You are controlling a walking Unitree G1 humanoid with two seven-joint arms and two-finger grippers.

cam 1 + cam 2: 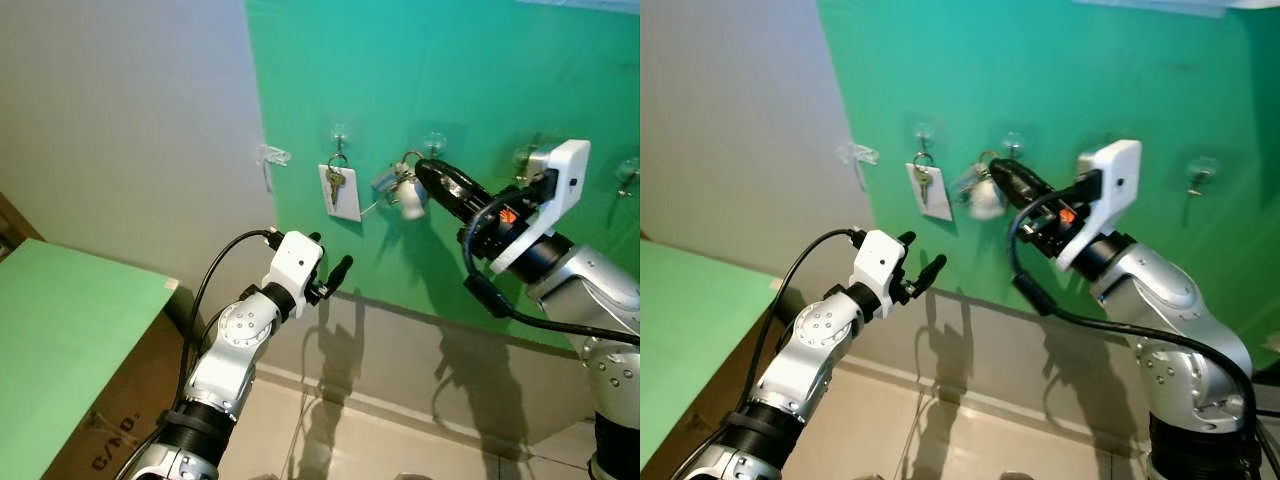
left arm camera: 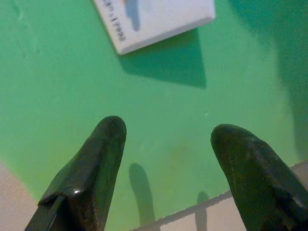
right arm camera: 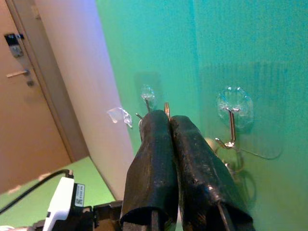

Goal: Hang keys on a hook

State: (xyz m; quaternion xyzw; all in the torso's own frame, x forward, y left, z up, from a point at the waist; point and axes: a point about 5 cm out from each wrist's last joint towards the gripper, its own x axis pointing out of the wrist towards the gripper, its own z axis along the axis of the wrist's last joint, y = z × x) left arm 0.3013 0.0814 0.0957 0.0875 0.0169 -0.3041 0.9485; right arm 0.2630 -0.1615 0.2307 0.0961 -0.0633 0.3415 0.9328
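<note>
- My right gripper (image 1: 425, 170), two long black fingers on a silver arm, is raised to the green wall panel (image 1: 480, 70) and reaches the second clear adhesive hook (image 3: 232, 111).
- Its fingers are pressed together with no gap. A thin metal ring (image 3: 167, 109) pokes up just past the tips, so I judge they pinch the bunch by its ring.
- The bunch of keys with a pale rounded fob (image 1: 405, 195) dangles at that hook, just below my fingertips. Whether the ring already sits over the hook's wire I cannot tell.
- The neighbouring hook (image 1: 340, 133) already carries a key on a white rectangular tag (image 1: 340, 192).
- My left gripper (image 1: 330, 275) hovers lower down, near the wall under that tag, fingers spread wide and empty.
- I judge this to be the hanging step itself, close to its end.
- Next calls for settling the ring onto the hook's upturned wire, then parting the fingers gently and drawing straight back so the adhesive hook is not tugged.
</note>
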